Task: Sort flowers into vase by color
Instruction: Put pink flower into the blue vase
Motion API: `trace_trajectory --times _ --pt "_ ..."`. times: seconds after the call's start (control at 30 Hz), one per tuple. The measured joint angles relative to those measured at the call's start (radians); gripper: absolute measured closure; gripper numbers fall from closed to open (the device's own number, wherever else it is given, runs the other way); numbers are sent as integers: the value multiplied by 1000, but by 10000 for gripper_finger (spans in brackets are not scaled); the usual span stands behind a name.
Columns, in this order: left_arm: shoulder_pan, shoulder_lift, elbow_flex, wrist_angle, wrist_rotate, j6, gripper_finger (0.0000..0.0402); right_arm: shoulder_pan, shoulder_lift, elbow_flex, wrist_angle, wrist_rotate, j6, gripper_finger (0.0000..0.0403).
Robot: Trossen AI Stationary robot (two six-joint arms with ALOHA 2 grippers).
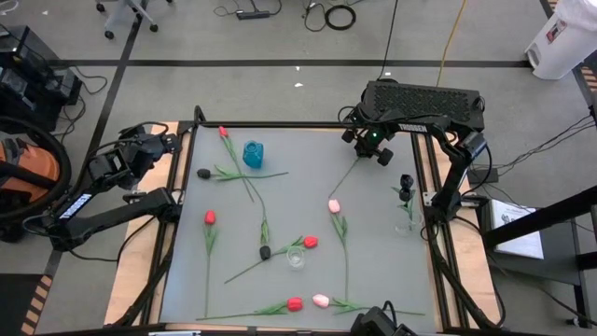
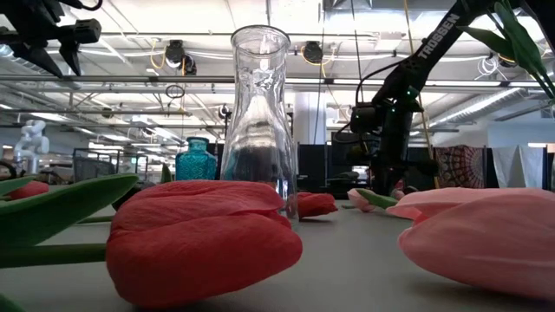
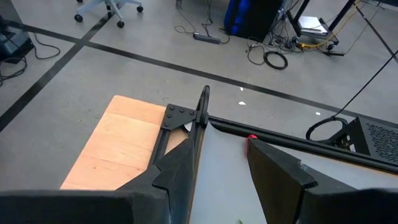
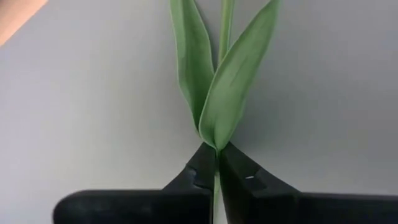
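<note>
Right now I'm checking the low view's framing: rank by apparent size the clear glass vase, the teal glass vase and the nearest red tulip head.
1. Nearest red tulip head, inflated by nearness.
2. Clear glass vase.
3. Teal glass vase, farthest back.

1. A grey floor [image 1: 280, 42] crossed by dark tape lines [image 1: 280, 63] is spreading around the table.
2. Loose cables [image 1: 340, 15] are lying coiled on it.
3. An office chair base [image 1: 126, 14] is standing nearby.
4. Ceiling strip lights [image 2: 104, 95] are glowing overhead.

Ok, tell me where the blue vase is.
In the high view the blue vase stands upright near the table's far edge, left of center, beside a red tulip and among crossed green stems.
</note>
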Motion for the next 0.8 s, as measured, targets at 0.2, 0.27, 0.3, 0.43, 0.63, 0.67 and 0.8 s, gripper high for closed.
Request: trace_trajectory --times 0.2,0.27,0.3,0.43,0.63,0.67,0.8 --pt "0 0 0 0 0 0 245 3 -12 0 13 -9 -36 400" --pt "0 0 0 0 0 0 245 4 -27 0 38 -9 -55 399" --pt "0 0 0 0 0 0 245 4 -36 0 45 -9 -67 399" --pt "0 0 0 0 0 0 245 4 -77 0 73 -8 -98 399" --pt "0 0 0 0 0 0 245 4 -148 0 138 -2 -137 399" --pt "0 0 0 0 0 0 245 4 -159 0 152 -2 -139 399" --pt "0 0 0 0 0 0 245 4 -207 0 216 -4 -161 399"
